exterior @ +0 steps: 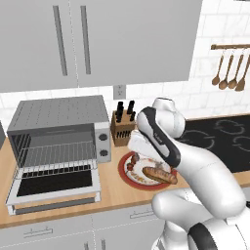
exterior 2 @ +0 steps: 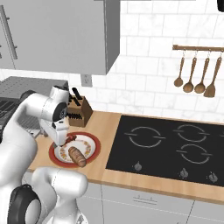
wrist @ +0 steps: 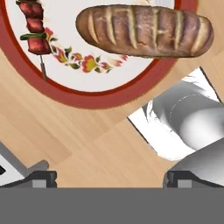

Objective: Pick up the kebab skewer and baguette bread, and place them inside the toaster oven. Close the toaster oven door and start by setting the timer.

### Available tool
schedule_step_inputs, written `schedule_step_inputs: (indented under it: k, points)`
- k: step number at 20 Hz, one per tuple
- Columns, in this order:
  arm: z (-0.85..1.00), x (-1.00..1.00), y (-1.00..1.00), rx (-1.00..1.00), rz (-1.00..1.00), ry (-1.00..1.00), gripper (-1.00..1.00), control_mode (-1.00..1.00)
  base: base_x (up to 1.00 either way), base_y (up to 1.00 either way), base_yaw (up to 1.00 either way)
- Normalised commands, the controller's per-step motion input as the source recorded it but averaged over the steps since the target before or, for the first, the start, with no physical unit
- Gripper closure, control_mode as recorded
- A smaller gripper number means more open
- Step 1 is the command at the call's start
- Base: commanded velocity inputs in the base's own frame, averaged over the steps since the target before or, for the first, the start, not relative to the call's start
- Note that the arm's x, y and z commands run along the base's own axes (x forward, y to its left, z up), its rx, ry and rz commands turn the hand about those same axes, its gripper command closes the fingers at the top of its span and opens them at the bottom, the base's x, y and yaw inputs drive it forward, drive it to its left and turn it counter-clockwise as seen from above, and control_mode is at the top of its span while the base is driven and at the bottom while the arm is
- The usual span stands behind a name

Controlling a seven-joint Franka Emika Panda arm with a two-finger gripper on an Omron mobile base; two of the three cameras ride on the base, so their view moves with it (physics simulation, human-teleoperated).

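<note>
While you look down through the hand view, the gripper (wrist: 109, 177) hangs with its jaws spread wide and nothing between them, over bare wooden surface (wrist: 65, 131) just off the rim of the red-rimmed plate (wrist: 87, 99). On that plate the baguette bread (wrist: 144, 30) lies toward 1 o'clock in the hand view, and the kebab skewer (wrist: 36, 33) toward 11 o'clock, the two apart.

From the left base view you see the toaster oven (exterior: 58, 132) at 9 o'clock of the plate, standing on the same surface, its toaster oven door (exterior: 54, 185) folded down flat and the wire rack bare. A knife block (exterior: 122, 124) stands against the white tiled wall behind the plate. At 3 o'clock a black cooktop (exterior 2: 170, 148) is set into the surface, with wooden spoons (exterior 2: 197, 72) hung on a rail above it and grey cabinets (exterior: 97, 39) overhead.
</note>
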Motion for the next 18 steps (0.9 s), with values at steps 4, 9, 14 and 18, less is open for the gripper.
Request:
schedule_step_inputs:
  k: [4,9,14,18]
  points:
    - [-0.32,0.23,0.10,0.00,-0.10,0.00,-1.00,-1.00,0.00,0.00,0.00]
    - [-0.16,0.19,0.04,0.00,-0.09,0.00,-1.00,-1.00,0.00,0.00,0.00]
    - [-0.32,0.18,0.03,0.00,-0.08,0.00,-1.00,-1.00,0.00,0.00,0.00]
    - [-0.29,0.13,0.06,0.00,-0.06,0.00,-1.00,-1.00,0.00,0.00,0.00]
